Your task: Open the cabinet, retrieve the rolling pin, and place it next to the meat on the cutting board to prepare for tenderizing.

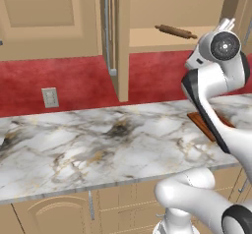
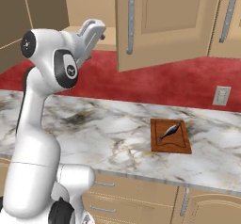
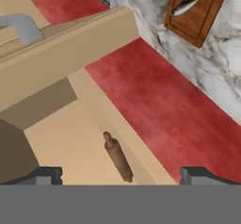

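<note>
The cabinet stands open, its door (image 2: 164, 25) swung out over the counter with its silver bar handle (image 2: 130, 18). The brown rolling pin (image 1: 176, 31) lies on the bottom shelf inside. In the hand view the rolling pin (image 3: 117, 156) lies just ahead of my gripper (image 3: 121, 177), in line with the gap between its two wide-open fingertips (image 3: 47, 175), with nothing held. My hand (image 2: 94, 32) hovers at the front of the shelf. The cutting board (image 2: 170, 136) lies on the marble counter with the small grey meat (image 2: 169, 131) on it, well below and right of the hand.
The open door (image 1: 118, 41) shows edge-on just left of the shelf opening. A closed cabinet (image 1: 44, 16) hangs to the left, and another handled door (image 2: 230, 16) to the right. Wall outlets (image 1: 49, 97) sit on the red backsplash. The marble counter (image 1: 98, 144) stretches left of the board.
</note>
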